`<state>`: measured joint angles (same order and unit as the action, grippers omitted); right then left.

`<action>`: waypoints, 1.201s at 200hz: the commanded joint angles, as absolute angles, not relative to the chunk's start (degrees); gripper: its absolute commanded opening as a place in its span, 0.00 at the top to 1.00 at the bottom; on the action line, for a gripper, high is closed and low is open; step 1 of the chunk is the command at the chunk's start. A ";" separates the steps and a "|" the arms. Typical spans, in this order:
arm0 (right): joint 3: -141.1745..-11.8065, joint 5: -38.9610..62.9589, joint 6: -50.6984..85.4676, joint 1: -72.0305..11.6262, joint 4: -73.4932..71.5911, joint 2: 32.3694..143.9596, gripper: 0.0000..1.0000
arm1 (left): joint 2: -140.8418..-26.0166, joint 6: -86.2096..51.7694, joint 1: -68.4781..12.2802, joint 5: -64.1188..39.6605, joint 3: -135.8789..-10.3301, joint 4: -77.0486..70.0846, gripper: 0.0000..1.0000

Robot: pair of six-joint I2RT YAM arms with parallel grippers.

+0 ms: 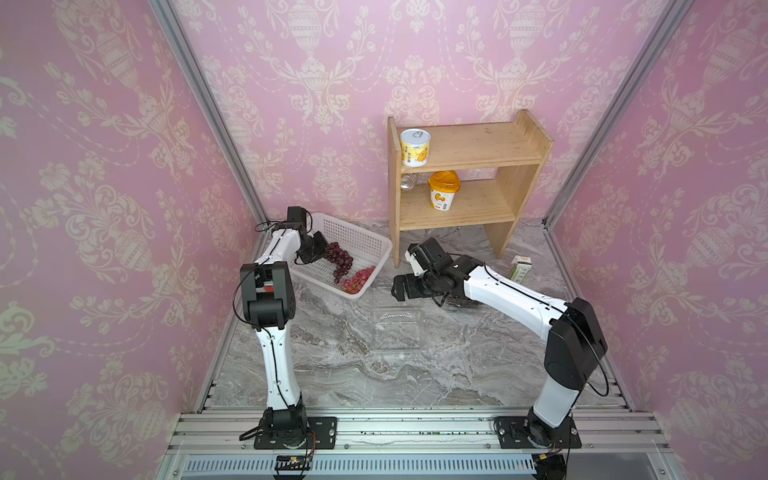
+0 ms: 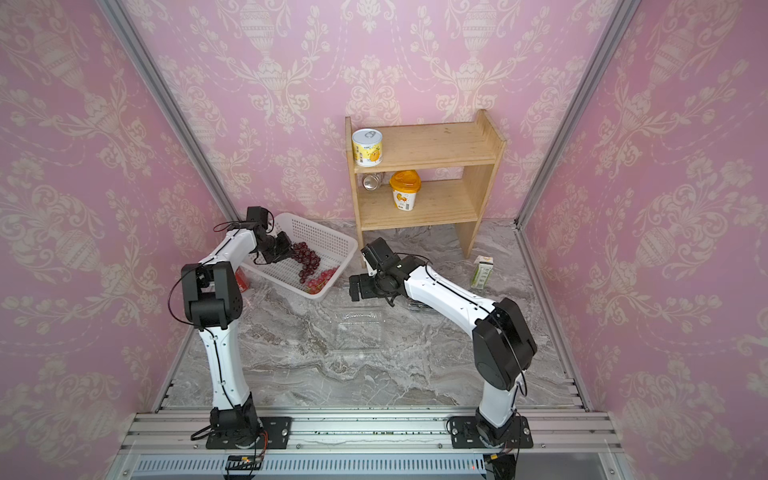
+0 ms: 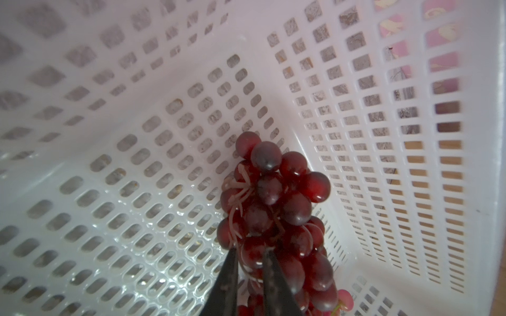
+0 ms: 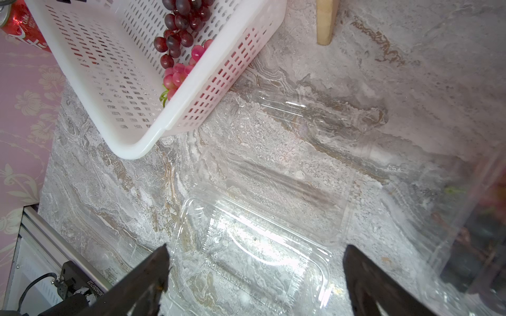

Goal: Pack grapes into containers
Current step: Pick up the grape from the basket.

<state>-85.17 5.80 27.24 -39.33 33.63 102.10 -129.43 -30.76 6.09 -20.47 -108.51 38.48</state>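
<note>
Left wrist view: left claw [image 3: 250, 251] clenched on the dark red bunch [image 3: 273, 208], both black fingers [image 3: 230, 276] pinching in at the stem end, pale stems showing between the grapes. Bunch is inside the white perforated basket [image 3: 109, 164]; cannot tell whether it is lifted or resting on the basket floor. Edge of a pink bunch [image 3: 345, 298] peeks out beyond it.

Both top views: basket on the marble tabletop [image 1: 332, 365], at 11 o'clock from the open container [image 1: 397, 328]. Left claw [image 1: 320, 249] reaches into the basket from its 9 o'clock side. Dark red bunch [image 1: 338, 257] near the basket's middle, pink bunch [image 1: 359, 278] at the basket's 5 o'clock corner.

Right wrist view: right claw [image 4: 256, 249] released, fingers spread wide, nothing between them, poised above the open container [image 4: 246, 260]. That container is clear, lid folded back, no grapes in it. Basket corner and both bunches show beyond it. Second container [image 4: 479, 232] just beside, blurred; dark and reddish shapes inside, not clear enough to name.

Top view: second container [image 1: 461, 305] at 2 o'clock from the open one, mostly under the right arm. Wooden shelf [image 1: 469, 166] at 1 o'clock, carton [image 1: 519, 268] at 2 o'clock, further out. Red can [image 4: 22, 24] beside the basket's near left side
</note>
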 commanded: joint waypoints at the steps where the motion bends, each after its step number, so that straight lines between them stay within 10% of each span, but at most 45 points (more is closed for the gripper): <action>1: -85.87 6.09 28.61 -38.88 33.38 102.49 0.00 | -129.55 -30.72 5.71 -19.40 -108.16 39.65 0.81; 240: -86.22 5.80 28.56 -38.87 33.72 102.82 0.00 | -129.69 -30.55 5.71 -19.68 -110.11 40.49 1.00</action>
<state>-85.17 5.78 28.34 -39.33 33.65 102.10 -129.47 -31.05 6.09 -20.47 -108.51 38.63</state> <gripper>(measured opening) 0.998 0.055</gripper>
